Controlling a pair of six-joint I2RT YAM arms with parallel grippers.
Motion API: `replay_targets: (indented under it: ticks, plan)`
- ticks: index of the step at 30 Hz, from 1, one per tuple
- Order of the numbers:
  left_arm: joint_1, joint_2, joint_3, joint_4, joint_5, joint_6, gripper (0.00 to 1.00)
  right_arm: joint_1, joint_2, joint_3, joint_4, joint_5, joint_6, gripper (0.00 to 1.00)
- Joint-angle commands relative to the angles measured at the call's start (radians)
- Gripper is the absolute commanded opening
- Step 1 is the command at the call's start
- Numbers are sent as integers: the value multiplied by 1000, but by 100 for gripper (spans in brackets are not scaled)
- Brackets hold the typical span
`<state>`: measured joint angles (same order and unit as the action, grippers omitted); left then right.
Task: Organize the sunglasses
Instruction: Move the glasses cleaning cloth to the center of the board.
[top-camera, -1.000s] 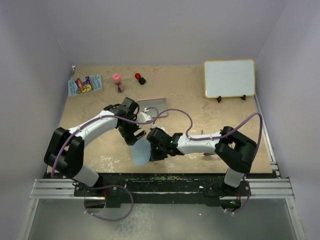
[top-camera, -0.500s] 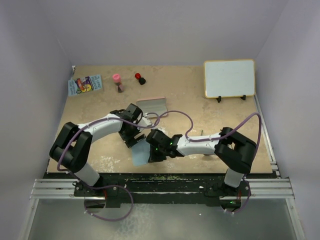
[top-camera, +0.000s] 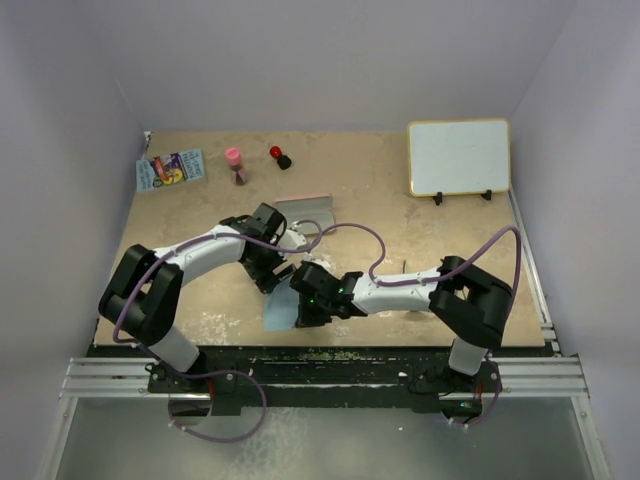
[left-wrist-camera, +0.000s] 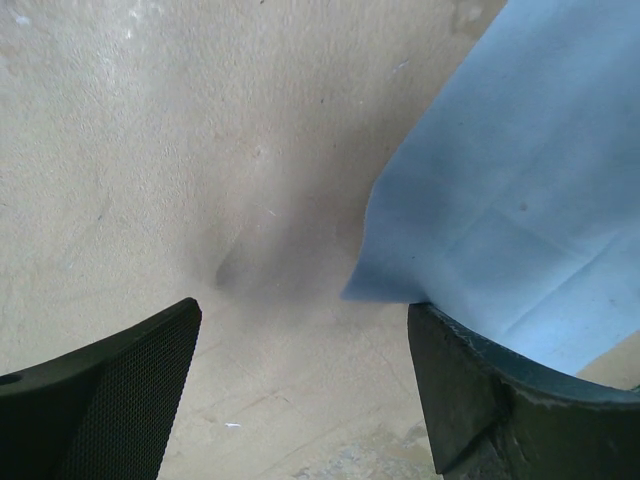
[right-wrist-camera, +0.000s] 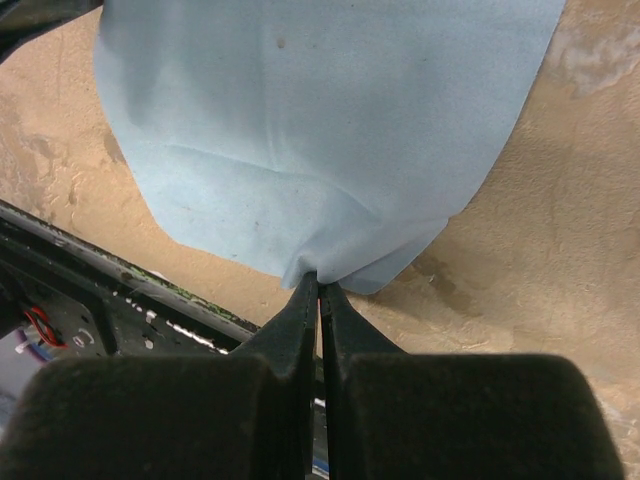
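The cloth step looks to be on: the right gripper (right-wrist-camera: 319, 280) is pinched tight on the near edge of the blue cloth (right-wrist-camera: 320, 130), the left gripper (left-wrist-camera: 303, 325) stands wide apart at its corner and next must drop and close there, and I cannot spot the sunglasses.

blue cloth (top-camera: 280, 310): near edge | whiteboard (top-camera: 459, 158): far right | pink-capped bottle (top-camera: 235, 163): far left
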<state>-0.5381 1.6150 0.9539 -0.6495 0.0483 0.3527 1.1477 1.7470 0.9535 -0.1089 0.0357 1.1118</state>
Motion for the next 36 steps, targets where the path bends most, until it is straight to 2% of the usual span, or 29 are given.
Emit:
replay_targets:
  ticks: [1, 7, 15, 18, 22, 29, 36]
  plan:
    - [-3, -61, 34, 20, 85, 2, 87, 7, -34, 31, -29, 36, 14, 0]
    - [-3, -31, 68, -38, 81, 20, 86, 8, -54, 18, -46, 48, 20, 0]
    - [-3, -129, 47, -74, -93, 92, 86, 10, -73, 2, -52, 50, 18, 0]
    - [-2, -152, 65, -90, -117, 95, 87, 9, -70, 6, -51, 44, 13, 0]
    - [-3, -147, 74, -84, -46, 62, 88, 11, -63, 9, -44, 41, 10, 0]
    - [-3, 25, 81, -36, 52, 2, 89, 13, -74, 2, -53, 52, 19, 0]
    - [-3, 25, 77, -26, 102, 7, 89, 14, -88, 2, -64, 63, 23, 0]
